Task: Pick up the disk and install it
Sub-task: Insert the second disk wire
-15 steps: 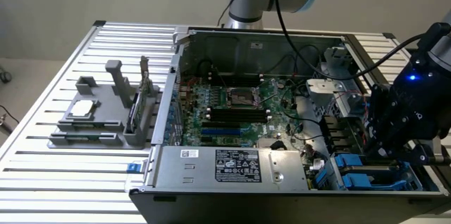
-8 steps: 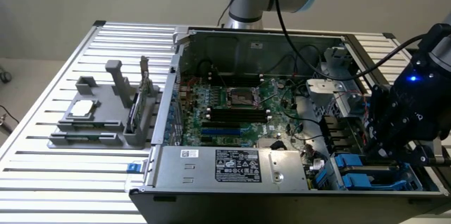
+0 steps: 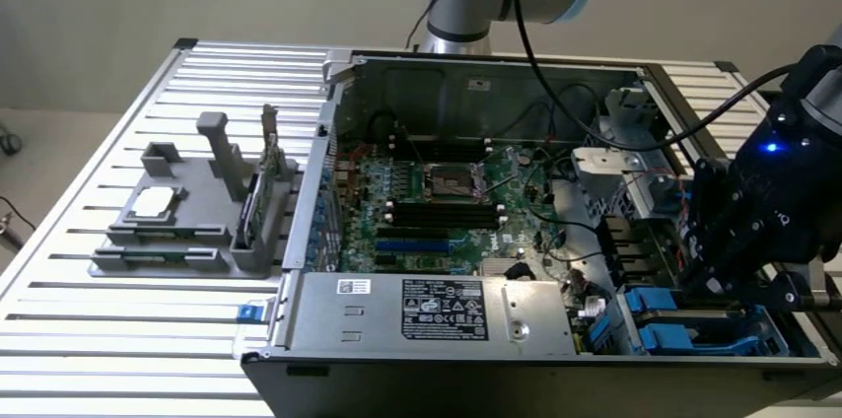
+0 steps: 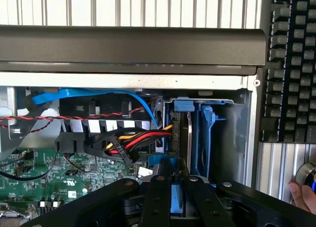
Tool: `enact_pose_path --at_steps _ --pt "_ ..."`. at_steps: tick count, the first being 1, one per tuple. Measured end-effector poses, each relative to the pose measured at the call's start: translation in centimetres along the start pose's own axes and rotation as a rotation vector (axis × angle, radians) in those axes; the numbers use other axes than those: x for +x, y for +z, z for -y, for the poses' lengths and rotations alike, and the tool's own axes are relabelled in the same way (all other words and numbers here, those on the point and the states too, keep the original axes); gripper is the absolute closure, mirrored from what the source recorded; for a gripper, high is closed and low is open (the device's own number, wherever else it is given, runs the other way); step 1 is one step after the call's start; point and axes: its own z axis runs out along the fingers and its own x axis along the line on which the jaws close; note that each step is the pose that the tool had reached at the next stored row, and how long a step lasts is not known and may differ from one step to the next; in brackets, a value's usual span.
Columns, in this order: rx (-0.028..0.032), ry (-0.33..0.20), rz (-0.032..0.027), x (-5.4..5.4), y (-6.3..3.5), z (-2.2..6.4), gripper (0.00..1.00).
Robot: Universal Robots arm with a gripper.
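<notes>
Disk [image 4: 190, 138] edge-on in bay, blue carrier [image 4: 205, 133] framing it

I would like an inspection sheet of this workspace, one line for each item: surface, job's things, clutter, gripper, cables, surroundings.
Surface: slatted metal table, carrying an open computer case.
Job's things: disk standing on edge in the blue drive bay at the case corner; blue carrier parts show at the exterior view's right.
Clutter: grey fixture with parts on it, at the exterior view's left; power-supply box in the case.
Gripper: gripper nearly closed, fingers down at the drive bay; whether it grips the disk cannot be told.
Cables: blue data cable; red, yellow and black power leads.
Surroundings: keyboard beside the case; a person's fingertip.
</notes>
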Motion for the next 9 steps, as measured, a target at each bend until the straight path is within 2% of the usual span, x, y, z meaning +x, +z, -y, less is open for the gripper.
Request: enact_pose_path --at_steps 9 --pt "0.0 0.0 -0.0009 -0.1 0.14 -0.03 0.84"
